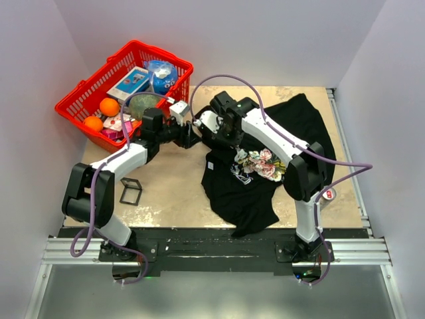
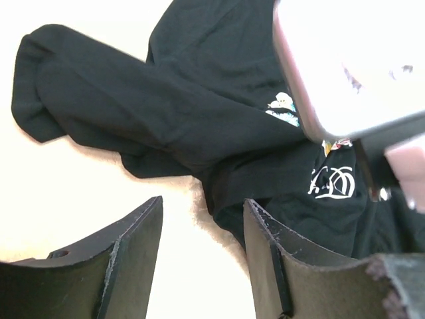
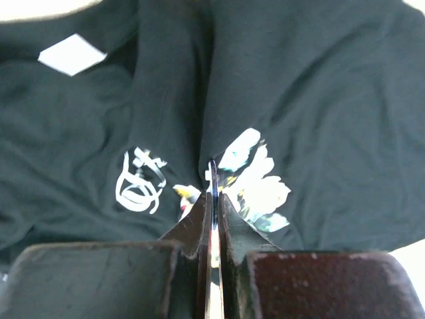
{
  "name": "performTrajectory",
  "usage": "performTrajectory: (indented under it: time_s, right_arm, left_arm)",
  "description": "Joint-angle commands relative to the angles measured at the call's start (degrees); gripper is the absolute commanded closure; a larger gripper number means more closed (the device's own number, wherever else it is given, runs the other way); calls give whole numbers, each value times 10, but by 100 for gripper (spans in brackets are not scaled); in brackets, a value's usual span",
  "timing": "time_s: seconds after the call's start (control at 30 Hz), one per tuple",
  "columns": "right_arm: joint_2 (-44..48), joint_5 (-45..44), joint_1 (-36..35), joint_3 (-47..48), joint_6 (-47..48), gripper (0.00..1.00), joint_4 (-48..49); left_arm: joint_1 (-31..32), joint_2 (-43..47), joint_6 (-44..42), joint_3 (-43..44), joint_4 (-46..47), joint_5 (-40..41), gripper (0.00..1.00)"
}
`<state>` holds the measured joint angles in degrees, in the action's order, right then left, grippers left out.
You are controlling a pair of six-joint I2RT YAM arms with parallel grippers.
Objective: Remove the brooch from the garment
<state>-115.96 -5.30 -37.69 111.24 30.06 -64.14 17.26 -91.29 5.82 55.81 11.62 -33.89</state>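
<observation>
The biggest worry is the garment (image 1: 299, 119) itself. It lies loose and rumpled on the desk (image 1: 166, 193) with nothing pinning it down, and a crease in the cloth runs straight up to my right claw (image 3: 214, 196). If I pull away now, I judge the whole black shirt could lift or drag along instead of giving up the pin, or the cloth could tear at the fastening.

My left claw (image 2: 202, 209) is the one that could prevent that. It hangs about half open, with only bare desk and the shirt's edge showing between its fingers. It grips nothing, and I cannot tell whether the finger nearer the shirt touches the hem. If it closes where it is, it may catch too little cloth to hold the shirt back.

My right claw is pressed all but shut over the floral print (image 3: 259, 189). A thin bluish sliver shows between its pads. I take it to be the brooch (image 3: 213, 173) seen edge-on, at the chest just beside the flowers. That hold is on a very thin rim, so a sideways tug could let it slip out and drop into the folds
</observation>
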Motion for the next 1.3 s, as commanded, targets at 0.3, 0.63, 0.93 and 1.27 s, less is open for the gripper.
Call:
performTrajectory:
  time_s: [0.3, 0.63, 0.93, 1.27]
  right_arm:
    - [47, 268, 44, 9, 19, 100, 14]
    - [51, 307, 46, 29, 65, 100, 26]
    - [33, 324, 47, 45, 54, 100, 25]
    - [74, 339, 76, -18, 4, 100, 78]
  left_arm:
    - [1, 15, -2, -18, 146, -151, 41]
    - [52, -23, -56, -10, 184, -204, 42]
    - [74, -59, -52, -4, 214, -212, 52]
    - [22, -45, 184, -49, 428, -159, 51]
